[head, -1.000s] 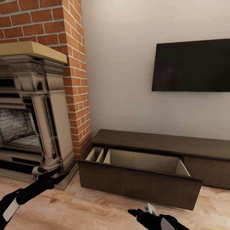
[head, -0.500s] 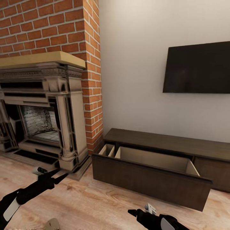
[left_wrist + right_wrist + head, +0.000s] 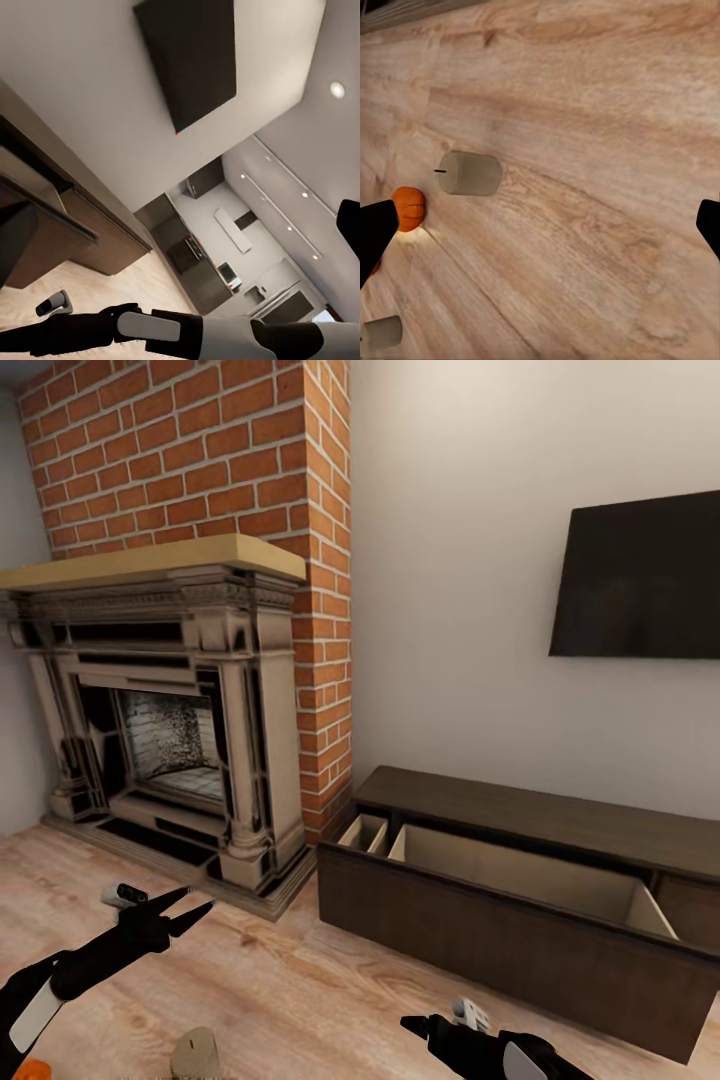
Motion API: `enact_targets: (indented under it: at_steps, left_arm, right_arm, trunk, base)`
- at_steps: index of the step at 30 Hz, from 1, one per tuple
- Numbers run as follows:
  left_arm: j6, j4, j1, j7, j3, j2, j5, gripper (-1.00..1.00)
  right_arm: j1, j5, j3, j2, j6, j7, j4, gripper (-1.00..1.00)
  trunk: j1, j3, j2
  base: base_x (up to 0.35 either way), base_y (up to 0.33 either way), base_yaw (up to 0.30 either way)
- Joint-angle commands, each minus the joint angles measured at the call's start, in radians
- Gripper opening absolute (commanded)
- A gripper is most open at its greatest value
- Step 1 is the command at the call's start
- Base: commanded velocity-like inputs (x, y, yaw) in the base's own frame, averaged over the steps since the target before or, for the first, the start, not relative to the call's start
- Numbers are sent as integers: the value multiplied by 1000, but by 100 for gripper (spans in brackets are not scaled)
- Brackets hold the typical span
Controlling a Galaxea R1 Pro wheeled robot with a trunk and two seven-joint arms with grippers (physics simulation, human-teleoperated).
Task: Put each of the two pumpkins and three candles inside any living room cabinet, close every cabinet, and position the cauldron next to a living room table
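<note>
Left tool open, empty | cabinet drawer out | candle, pumpkin apart

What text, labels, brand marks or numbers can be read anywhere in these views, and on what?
None can be read.
The black wall-mounted screen is blank.
The long dark-brown wood cabinet, red brick chimney and pale candle carry no markings.
The distant kitchen in the left wrist view is too small to read.
</note>
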Motion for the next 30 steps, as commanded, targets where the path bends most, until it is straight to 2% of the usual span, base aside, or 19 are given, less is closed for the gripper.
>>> enact_targets:
  at_steps: [1, 4, 8, 10, 12, 14, 16, 19, 21, 23, 26, 28, 30]
  left_arm:
    - [11, 0, -1, -3, 0, 0, 0, 100]
    - [10, 0, -1, -3, 0, 0, 0, 100]
    - [9, 11, -1, -3, 1, 11, -2, 100]
    - [8, 18, -1, -3, 1, 33, -3, 100]
    - [6, 42, 0, -3, 1, 60, -5, 100]
    - [5, 74, 1, -3, 1, 91, -6, 100]
    - [5, 100, 1, 43, 1, 130, -7, 100]
    - [5, 114, 1, 169, 2, 187, -6, 100]
    - [5, 116, 0, 217, 2, 206, -6, 100]
    - [6, 116, 0, 330, 20, 233, -4, 100]
    - [6, 116, 0, 420, 46, 242, -4, 100]
    - [7, 115, 0, 445, 55, 244, -4, 100]
    - [9, 112, 0, 450, 57, 245, -3, 100]
  right_arm:
    - [0, -7, 3, -1, 6, 1, -1, 100]
    - [0, -7, 3, -1, 6, 0, -1, 100]
    - [0, -6, 5, -1, 6, -43, -2, 100]
    - [0, -6, 14, 0, 7, -100, -3, 100]
    - [-1, -6, 63, 9, 14, -202, -32, 100]
    - [-2, -7, 111, 31, 26, -312, -97, 100]
    - [-4, -7, 141, 60, 62, -448, -165, 100]
    - [-35, -7, 157, 106, 139, -642, -232, 100]
    - [-56, -8, 160, 118, 156, -697, -247, 100]
    - [-98, -9, 163, 146, 177, -786, -278, 100]
    - [-116, -9, 167, 182, 182, -825, -301, 100]
    - [-121, -9, 181, 199, 186, -835, -321, 100]
    - [-122, -9, 207, 204, 187, -843, -336, 100]
  trunk:
    - [0, 0, 0]
    - [0, 3, 0]
    - [0, 7, 0]
    - [0, 9, 0]
    - [0, 11, 0]
    - [0, 13, 0]
    - [0, 15, 0]
    - [0, 18, 0]
    - [0, 20, 0]
    - [0, 22, 0]
    - [0, 25, 0]
    - [0, 26, 0]
    - [0, 28, 0]
  base:
    - [0, 0, 219]
    - [0, 0, 219]
    - [0, 0, 219]
    - [0, 0, 219]
    - [0, 0, 219]
    - [0, 0, 219]
    - [0, 0, 219]
    - [0, 0, 223]
    - [0, 0, 230]
    - [0, 0, 234]
    - [0, 0, 236]
    - [-44, 12, 238]
    - [-160, 79, 239]
